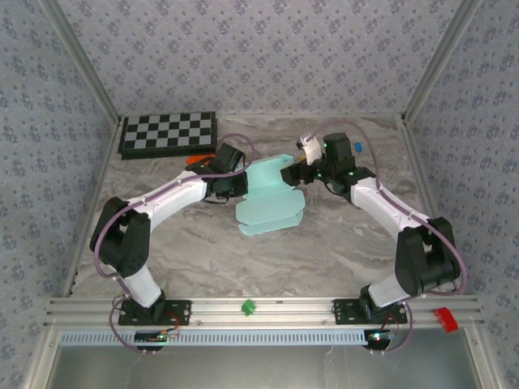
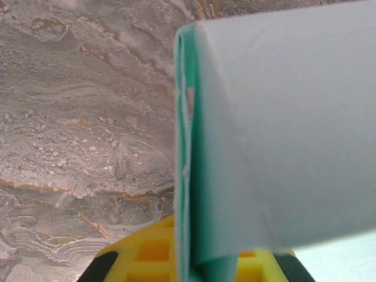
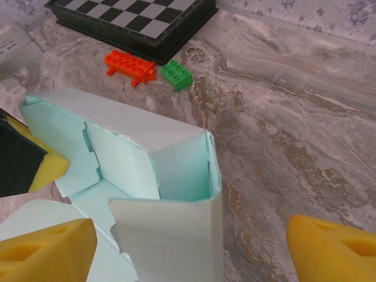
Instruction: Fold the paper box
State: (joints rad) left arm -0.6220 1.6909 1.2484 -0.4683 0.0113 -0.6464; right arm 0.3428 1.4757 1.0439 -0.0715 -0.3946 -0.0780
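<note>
Overhead, pale mint card paper box [image 1: 269, 201], partly folded, middle of the veined marble tabletop [image 1: 324, 251], left gripper [image 1: 233, 180] clamped on its left side, right gripper [image 1: 290, 173] at its far right corner, left wrist, thin card edge pinched between yellow pads [image 2: 147, 258], right wrist, yellow fingertips [image 3: 47, 247] spread wide, either side of an upright panel.

Grey-brown marbled table [image 1: 340, 243] carrying a black-and-white checkered board [image 1: 168, 132] lying flat in its far left corner, a red toy brick [image 3: 130, 64] and a green toy brick [image 3: 177, 74] sitting just beside the board, a mint-blue paper box [image 1: 270, 207] resting partly folded near the middle.
</note>
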